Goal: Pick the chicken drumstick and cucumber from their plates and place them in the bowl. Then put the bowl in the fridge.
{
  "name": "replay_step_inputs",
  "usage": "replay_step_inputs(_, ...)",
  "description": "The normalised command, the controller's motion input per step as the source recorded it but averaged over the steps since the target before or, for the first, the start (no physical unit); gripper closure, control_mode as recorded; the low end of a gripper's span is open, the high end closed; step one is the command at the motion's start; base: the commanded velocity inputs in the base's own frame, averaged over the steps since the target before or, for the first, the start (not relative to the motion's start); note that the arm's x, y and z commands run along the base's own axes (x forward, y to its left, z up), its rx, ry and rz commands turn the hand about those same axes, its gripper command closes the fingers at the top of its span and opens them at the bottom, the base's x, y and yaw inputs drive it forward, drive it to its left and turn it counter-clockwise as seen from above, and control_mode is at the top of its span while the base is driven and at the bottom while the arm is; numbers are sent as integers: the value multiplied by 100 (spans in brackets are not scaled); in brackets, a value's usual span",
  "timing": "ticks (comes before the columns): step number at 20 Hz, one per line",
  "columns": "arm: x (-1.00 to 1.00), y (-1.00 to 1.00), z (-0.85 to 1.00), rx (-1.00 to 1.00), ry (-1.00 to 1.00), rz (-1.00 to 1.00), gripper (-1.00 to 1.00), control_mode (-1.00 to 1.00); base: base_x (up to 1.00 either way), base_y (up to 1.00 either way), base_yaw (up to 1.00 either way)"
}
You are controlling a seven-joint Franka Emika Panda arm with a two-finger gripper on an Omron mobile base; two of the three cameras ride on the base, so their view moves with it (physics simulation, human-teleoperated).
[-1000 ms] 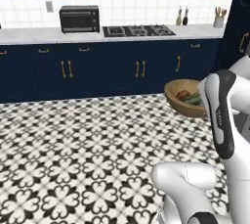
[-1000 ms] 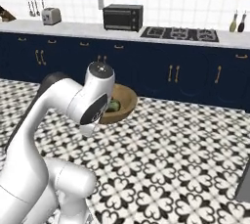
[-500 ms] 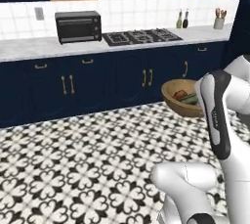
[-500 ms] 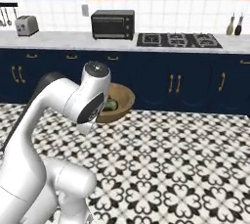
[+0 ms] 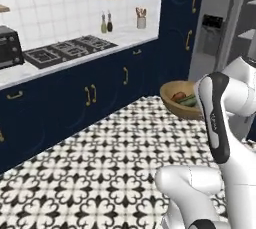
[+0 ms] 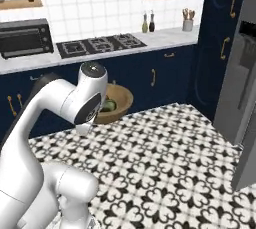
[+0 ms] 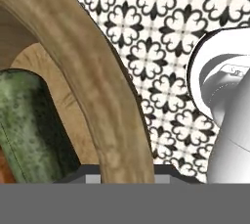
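I've got the bowl (image 5: 176,104) up off the floor, centre right of the left base view, my gripper (image 7: 121,173) clenched on its rim. Cucumber (image 7: 30,125) and chicken drumstick (image 5: 178,96) sit inside. Fridge (image 6: 239,73) at right edge.

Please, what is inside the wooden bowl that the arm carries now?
Inside the bowl lie the green cucumber and a reddish piece, likely the chicken drumstick. The arm hides part of the bowl, and the hand view shows just a sliver of the reddish piece, so its shape is unclear.
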Motion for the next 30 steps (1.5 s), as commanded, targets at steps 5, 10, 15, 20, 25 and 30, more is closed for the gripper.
replay_step_inputs(5, 0, 0, 0, 0, 0, 0, 100, 100, 52, 46, -89)
replay_step_inputs(10, 0, 0, 0, 0, 0, 0, 100, 100, 66, 56, -84)
replay_step_inputs(15, 0, 0, 0, 0, 0, 0, 100, 100, 93, 85, -68)
replay_step_inputs(20, 0, 0, 0, 0, 0, 0, 100, 100, 100, 100, -60)
replay_step_inputs(25, 0, 0, 0, 0, 0, 0, 100, 100, 100, 100, -45)
replay_step_inputs(30, 0, 0, 0, 0, 0, 0, 100, 100, 97, 100, -40)
